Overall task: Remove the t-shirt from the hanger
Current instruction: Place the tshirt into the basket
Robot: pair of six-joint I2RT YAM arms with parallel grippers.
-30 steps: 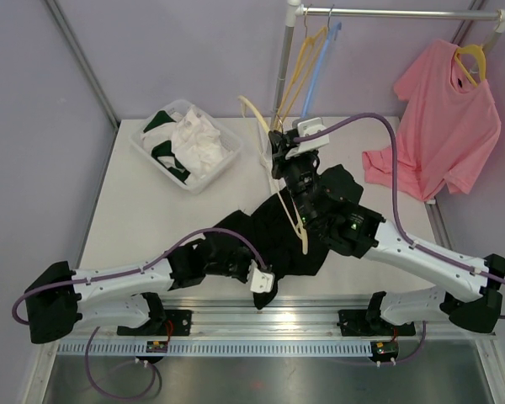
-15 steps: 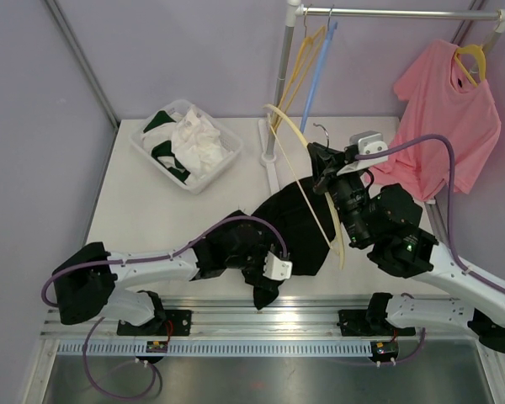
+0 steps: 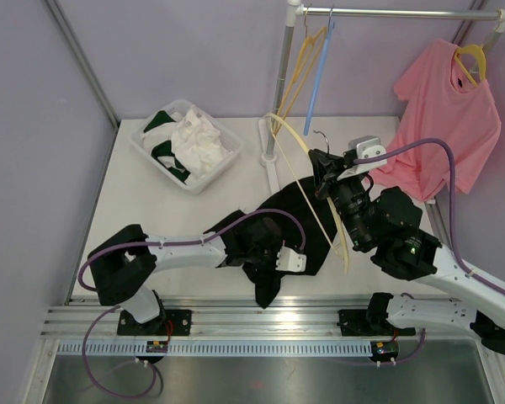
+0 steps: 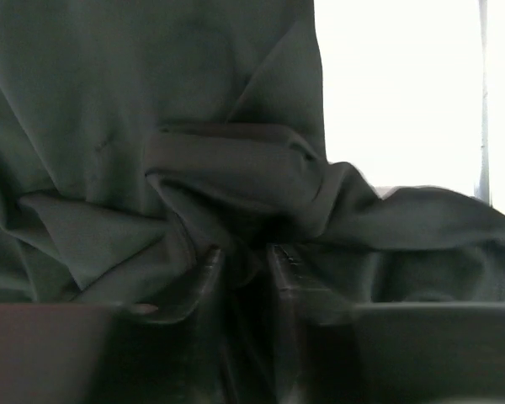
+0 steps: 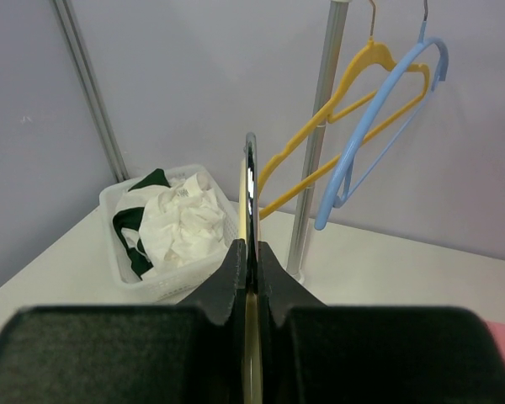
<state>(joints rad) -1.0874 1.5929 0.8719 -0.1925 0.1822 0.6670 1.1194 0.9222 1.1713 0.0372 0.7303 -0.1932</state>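
- Left of the rack post point(image 3: 281, 84), toward the back of the table point(image 3: 151, 219): a clear bin point(image 3: 136, 143) of white and dark laundry. Well apart from the work, no obstacle.
- Near side of the post, a little left: left gripper point(image 4: 242, 257), jaws narrow, pinched on a ridge of dark cloth. The wrist view shows folds bunched up against them.
- In front of the post, toward the table's near edge: black t-shirt point(image 3: 290, 220), lying crumpled on the table.
  - Judged light, limp, not fragile. It will likely drag and stretch rather than move as one piece.
  - Best hold is a thick fold or hem, as the left gripper has now, to anchor it while the hanger comes away.
- Just right of the post and nearer: cream hanger point(image 5: 250, 185), lifted and slanting across above the shirt.
  - Stiff, thin, smooth; it could twist in a pinch.
  - Cannot tell whether its lower end is inside the cloth.
- Right of the post: right gripper point(image 5: 250, 252), jaws closed on the hanger, seen edge-on.
- Room: open air above the shirt.
  - Spare hangers point(image 3: 321, 67), yellow and blue, hang right by the post. A high sweep back toward it could snag them.
- Far right of the post: pink shirt point(image 3: 446, 126), hanging and draping down to the table's right edge. Tight on that side.
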